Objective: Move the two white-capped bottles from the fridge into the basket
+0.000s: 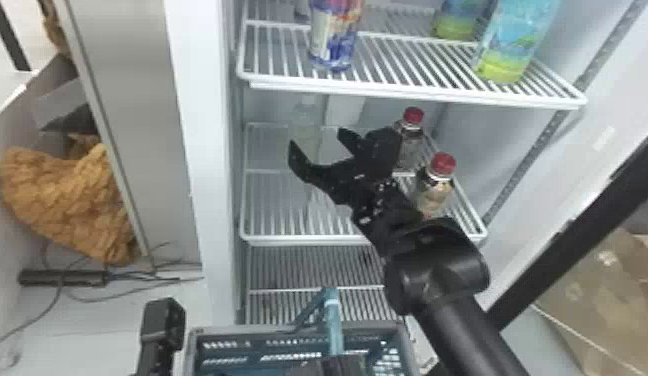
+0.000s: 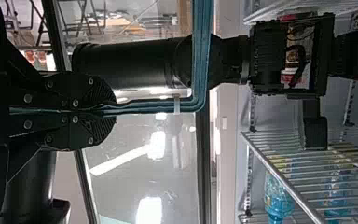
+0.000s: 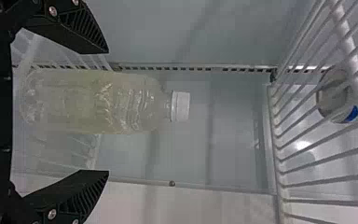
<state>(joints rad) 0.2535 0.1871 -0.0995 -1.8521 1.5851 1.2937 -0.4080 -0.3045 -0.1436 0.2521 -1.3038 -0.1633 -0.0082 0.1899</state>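
My right gripper is inside the fridge at the middle shelf, open, with a pale, see-through bottle just beyond it. In the right wrist view the open right gripper has one finger to each side of this white-capped bottle, not closed on it; the bottle stands upright. The basket is below, in front of the fridge, its teal handle raised. At the bottom edge is my left gripper; in the left wrist view the left gripper is shut on the basket handle.
Two red-capped bottles stand right of the right gripper, beside and behind its wrist. Above, an upper shelf holds a blue can and blue-green bottles. The fridge's side wall rises at left.
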